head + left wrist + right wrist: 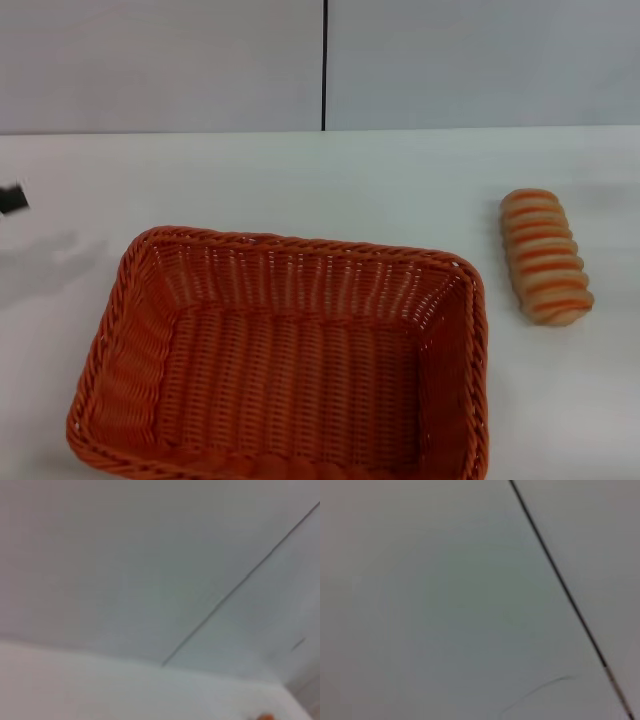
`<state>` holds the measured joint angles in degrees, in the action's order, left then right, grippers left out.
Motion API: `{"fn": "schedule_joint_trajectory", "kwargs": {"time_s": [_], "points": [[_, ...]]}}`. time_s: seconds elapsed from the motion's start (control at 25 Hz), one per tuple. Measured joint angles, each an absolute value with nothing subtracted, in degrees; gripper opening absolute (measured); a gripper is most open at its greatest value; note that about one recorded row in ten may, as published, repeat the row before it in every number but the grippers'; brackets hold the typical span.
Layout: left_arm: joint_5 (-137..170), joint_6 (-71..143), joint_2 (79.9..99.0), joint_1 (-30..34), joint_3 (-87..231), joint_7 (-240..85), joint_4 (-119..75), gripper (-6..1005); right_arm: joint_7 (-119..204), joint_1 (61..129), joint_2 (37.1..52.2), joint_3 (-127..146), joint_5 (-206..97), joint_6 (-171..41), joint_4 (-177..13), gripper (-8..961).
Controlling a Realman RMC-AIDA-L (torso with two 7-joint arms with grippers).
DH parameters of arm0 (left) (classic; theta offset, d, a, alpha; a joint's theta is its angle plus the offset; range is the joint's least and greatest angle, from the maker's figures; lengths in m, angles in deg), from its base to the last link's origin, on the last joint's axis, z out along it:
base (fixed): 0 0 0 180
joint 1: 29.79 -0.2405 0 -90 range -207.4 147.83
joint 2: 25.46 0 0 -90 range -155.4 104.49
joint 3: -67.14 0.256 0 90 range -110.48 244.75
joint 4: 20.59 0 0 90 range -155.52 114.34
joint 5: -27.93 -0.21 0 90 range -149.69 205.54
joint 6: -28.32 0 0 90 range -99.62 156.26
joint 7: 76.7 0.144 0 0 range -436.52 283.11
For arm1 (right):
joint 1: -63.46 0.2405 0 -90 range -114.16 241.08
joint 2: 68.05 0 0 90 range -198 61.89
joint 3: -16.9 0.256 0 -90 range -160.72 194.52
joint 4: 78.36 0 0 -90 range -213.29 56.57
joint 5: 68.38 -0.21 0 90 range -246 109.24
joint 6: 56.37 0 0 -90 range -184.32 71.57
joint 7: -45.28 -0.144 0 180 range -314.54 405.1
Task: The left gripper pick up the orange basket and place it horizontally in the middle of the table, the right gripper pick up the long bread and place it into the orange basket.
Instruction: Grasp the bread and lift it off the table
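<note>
The orange basket (285,355) stands on the white table (330,180) in the near middle, long side across, nothing inside it; its near rim runs off the picture. The long bread (545,256), striped cream and orange, lies on the table to the basket's right, apart from it. At the far left edge of the head view only a small black tip of the left gripper (12,199) shows, well clear of the basket. The right gripper is out of view. A tiny orange speck (265,716) shows in the left wrist view; I cannot tell what it is.
A grey wall (160,60) with a dark vertical seam (324,65) stands behind the table. Both wrist views show mostly this wall and seam. Bare tabletop lies behind the basket and around the bread.
</note>
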<state>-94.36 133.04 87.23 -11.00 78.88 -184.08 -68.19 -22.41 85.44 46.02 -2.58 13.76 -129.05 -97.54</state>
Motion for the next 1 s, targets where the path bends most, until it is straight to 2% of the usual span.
{"fn": "schedule_joint_trajectory", "kwargs": {"time_s": [0.48, 0.68, 0.76, 0.92, 0.96, 1.0], "points": [[-81.88, 133.9, 87.86, -13.53, 78.86, -174.24, -66.01, 590, -27.53, 85.47, 45.49, -3.65, 19.26, -131.77, -99.85, 688], [-79.47, 134.52, 89.36, -13.61, 78.78, -168.66, -65.96, 591, -38.82, 87.25, 43.92, -4.17, 29.61, -137.15, -105.49, 687], [-79.11, 134.19, 90.22, -13.35, 79.83, -166.13, -65.84, 591, -51.97, 90.02, 42.52, -4.46, 42.09, -140.59, -112.45, 686], [-79.45, 133.58, 90.35, -12.82, 82.52, -165.41, -65.48, 590, -64.6, 94.47, 40.75, -4.72, 57.22, -145.23, -119.43, 684], [-79.45, 133.58, 90.35, -12.82, 82.52, -165.41, -65.48, 590, -70.23, 98.26, 39.55, -4.74, 67.25, -149.28, -122.4, 684], [-79.48, 132.42, 90.42, -12.47, 85.67, -165.26, -65.17, 589, -70.23, 98.26, 39.55, -4.74, 67.25, -149.28, -122.4, 683]]}}
